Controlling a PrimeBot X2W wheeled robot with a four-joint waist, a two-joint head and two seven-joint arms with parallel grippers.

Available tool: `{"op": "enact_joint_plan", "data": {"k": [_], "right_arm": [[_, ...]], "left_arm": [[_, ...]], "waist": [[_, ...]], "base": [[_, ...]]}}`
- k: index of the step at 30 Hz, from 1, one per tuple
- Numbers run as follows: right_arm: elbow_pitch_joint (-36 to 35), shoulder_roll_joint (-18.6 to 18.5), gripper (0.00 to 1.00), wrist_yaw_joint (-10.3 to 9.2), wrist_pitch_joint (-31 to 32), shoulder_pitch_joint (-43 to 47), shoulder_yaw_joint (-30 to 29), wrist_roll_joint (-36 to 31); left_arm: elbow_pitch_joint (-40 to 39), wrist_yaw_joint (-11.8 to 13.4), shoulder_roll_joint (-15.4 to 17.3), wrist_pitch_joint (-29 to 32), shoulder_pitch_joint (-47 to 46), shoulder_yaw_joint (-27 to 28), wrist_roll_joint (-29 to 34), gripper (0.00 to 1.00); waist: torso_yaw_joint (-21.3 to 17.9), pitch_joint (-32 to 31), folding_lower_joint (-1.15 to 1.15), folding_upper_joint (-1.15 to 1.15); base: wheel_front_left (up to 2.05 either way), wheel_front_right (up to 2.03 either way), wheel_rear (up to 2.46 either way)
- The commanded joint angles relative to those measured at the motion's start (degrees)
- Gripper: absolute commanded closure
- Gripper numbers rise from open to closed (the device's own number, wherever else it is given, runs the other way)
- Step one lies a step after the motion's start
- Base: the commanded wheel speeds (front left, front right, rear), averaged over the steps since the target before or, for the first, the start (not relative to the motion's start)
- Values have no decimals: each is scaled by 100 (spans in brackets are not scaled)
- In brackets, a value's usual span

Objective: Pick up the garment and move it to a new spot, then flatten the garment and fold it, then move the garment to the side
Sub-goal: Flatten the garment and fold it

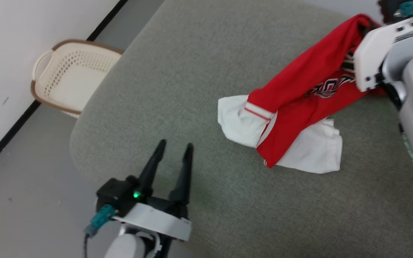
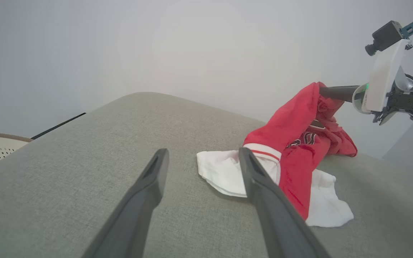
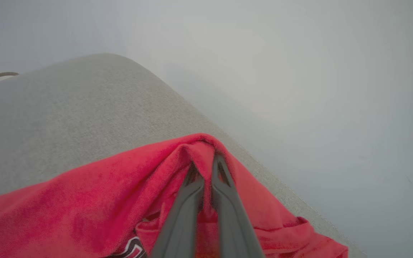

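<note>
On the right half of the desk point(image 1: 177, 71) the garment point(image 1: 299, 93) lies bunched, its red far end lifted; a basket point(image 1: 66, 75) sits on the floor point(image 1: 31, 186) off the desk's left edge. The right gripper point(image 3: 205, 163) clamps that lifted end in its jaws, and the left gripper point(image 1: 176, 143) hangs over the desk's near edge, jaws wide, empty.
</note>
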Motion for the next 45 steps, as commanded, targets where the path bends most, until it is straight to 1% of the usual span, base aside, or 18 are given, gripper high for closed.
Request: {"op": "enact_joint_plan", "data": {"k": [1,5,8,9,11,12,13,16,20,23,27,33,36,41,43,45], "right_arm": [[79,-83,100,-6,-124,-110,13,-65],[337,-223,100,-6,-371,-268,5,-72],[484,-313,100,-6,-371,-308,9,-11],[505,-329,91,-6,-375,-312,20,24],[551,-387,64,-6,-393,-326,83,5],[568,-407,5,-6,-415,-330,117,3],[591,-412,0,-6,-371,-321,148,19],[629,-413,0,-6,-333,-316,160,105],[659,-408,0,-6,-337,-347,148,241],[652,-393,0,-6,-519,-408,142,372],[582,-353,0,-6,-770,-414,290,506],[222,-333,0,-6,-1452,-93,590,973],[-157,-273,0,-6,-1741,95,889,1167],[-960,-404,0,-6,-1925,609,1278,1465],[-1660,-523,0,-6,-1937,789,1258,1413],[-2294,-619,0,-6,-1937,1231,1054,1391]], "left_arm": [[-58,26,-18,0,-84,-87,-52,0],[-173,196,-18,0,-203,-464,-180,0],[-241,339,-16,0,-277,-752,-244,0],[-258,385,-16,0,-296,-826,-254,0],[-273,465,-14,0,-325,-965,-279,0],[-274,499,-14,0,-343,-1014,-278,0],[-268,529,-14,0,-362,-1053,-283,0],[-227,562,-14,0,-391,-1117,-268,0],[-138,506,-14,0,-443,-1125,-219,0],[-55,460,-14,0,-498,-1120,-187,0],[102,379,-13,0,-564,-1123,-126,0],[397,258,-11,0,-649,-1119,-5,0],[531,205,-10,0,-667,-1000,96,0],[596,137,-13,0,-603,-762,288,0],[589,115,-11,0,-575,-667,327,0],[589,104,-11,0,-537,-576,382,0]], "waist": [[96,245,0,0],[122,418,0,0],[139,503,0,0],[144,519,0,0],[149,532,0,0],[150,531,0,0],[151,522,0,0],[146,460,0,0],[118,310,0,0],[87,175,0,0],[23,-45,0,0],[-139,-471,0,0],[-379,-633,0,0],[-829,-802,0,0],[-1004,-848,0,0],[-1172,-887,0,0]], "base": [[-21,-21,-21],[-21,-21,-21],[-17,-17,-17],[-13,-13,-13],[-9,-9,-9],[-4,-4,-4],[-1,-1,-1],[0,0,0],[0,0,0],[0,0,0],[0,0,0],[0,0,0],[0,0,0],[0,0,0],[0,0,0],[0,0,0]]}}
